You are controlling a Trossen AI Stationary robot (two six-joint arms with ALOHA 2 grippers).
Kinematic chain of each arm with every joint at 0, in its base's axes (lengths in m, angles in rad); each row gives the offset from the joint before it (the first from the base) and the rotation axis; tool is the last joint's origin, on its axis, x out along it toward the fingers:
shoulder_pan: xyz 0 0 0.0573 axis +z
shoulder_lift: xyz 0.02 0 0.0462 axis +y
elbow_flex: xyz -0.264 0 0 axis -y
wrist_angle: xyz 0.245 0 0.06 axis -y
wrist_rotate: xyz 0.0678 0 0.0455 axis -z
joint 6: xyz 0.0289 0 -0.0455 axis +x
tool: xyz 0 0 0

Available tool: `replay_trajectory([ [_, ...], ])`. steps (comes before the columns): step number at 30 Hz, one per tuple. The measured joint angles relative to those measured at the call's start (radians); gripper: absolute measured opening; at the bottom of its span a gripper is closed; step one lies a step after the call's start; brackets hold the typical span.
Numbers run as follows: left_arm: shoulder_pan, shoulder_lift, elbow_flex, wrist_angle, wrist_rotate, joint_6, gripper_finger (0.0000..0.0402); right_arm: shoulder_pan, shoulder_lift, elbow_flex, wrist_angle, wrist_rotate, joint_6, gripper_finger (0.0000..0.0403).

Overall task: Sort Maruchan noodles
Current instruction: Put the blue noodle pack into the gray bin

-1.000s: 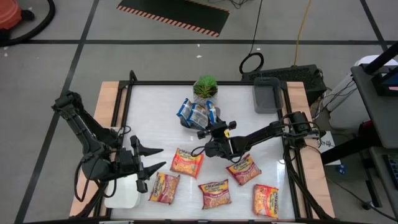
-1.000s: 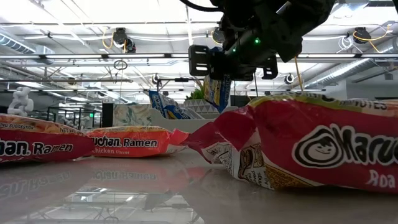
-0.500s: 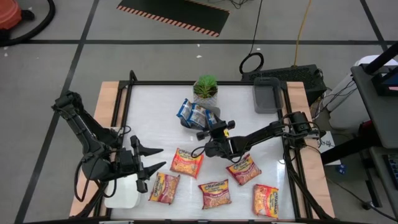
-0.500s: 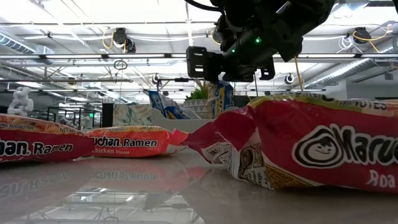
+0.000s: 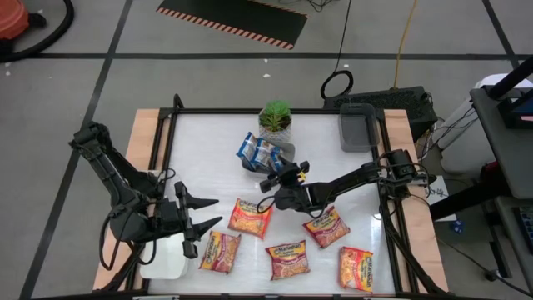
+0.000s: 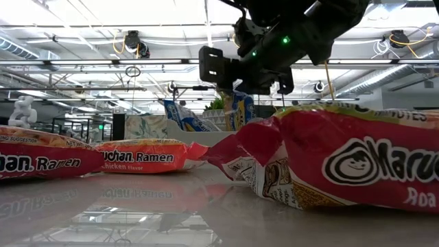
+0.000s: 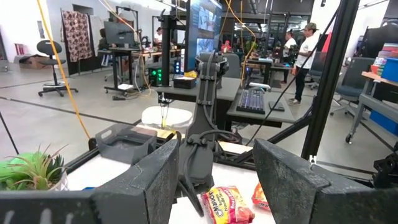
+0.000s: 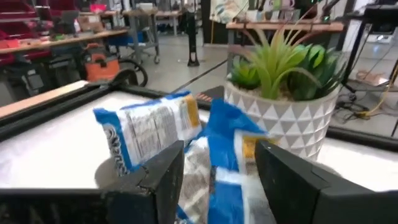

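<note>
- A workshop room with ceiling pipes, desks and standing people lies beyond the table.
- The glossy white table has a dark frame.
- Left gripper waits near the white tray, fingers apart, empty.
- Right gripper hangs just beside the blue packets, fingers apart, empty.
- Five orange-red packets lie flat near the front edge.
- A potted plant stands just behind the blue ones.

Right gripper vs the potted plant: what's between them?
The blue-white noodle packets, piled between the right gripper and the potted plant. Shows in the high view and right wrist view.
</note>
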Motion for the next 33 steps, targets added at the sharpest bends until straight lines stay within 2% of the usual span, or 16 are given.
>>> replay_trajectory([
  [8, 0.000, 0.000, 0.000, -0.023, 0.000, -0.011, 0.0212, 0.024, 0.000, 0.000, 0.136, 0.022, -0.158, 0.0192],
  [16, 0.000, 0.000, 0.000, -0.049, 0.000, -0.033, 0.0212, 0.114, 0.000, 0.000, 0.156, 0.038, -0.237, 0.0194],
  [21, 0.000, 0.000, 0.000, -0.051, -0.001, -0.039, 0.0212, 0.141, -0.027, 0.004, 0.157, 0.058, -0.262, 0.0232],
  [24, 0.005, 0.000, 0.000, -0.052, -0.001, -0.047, 0.0212, 0.143, -0.042, 0.004, 0.111, 0.075, -0.267, 0.0267],
  [27, 0.012, 0.000, 0.000, -0.054, -0.002, -0.055, 0.0212, 0.127, -0.042, 0.004, 0.028, 0.030, -0.255, 0.0288],
  [30, 0.024, 0.000, 0.000, -0.055, -0.002, -0.060, 0.0212, 0.102, -0.042, 0.004, -0.089, -0.051, -0.191, 0.0291],
  [33, 0.030, 0.001, 0.000, -0.074, -0.002, -0.076, 0.0212, 0.092, -0.040, 0.004, -0.202, -0.055, -0.092, 0.0287],
])
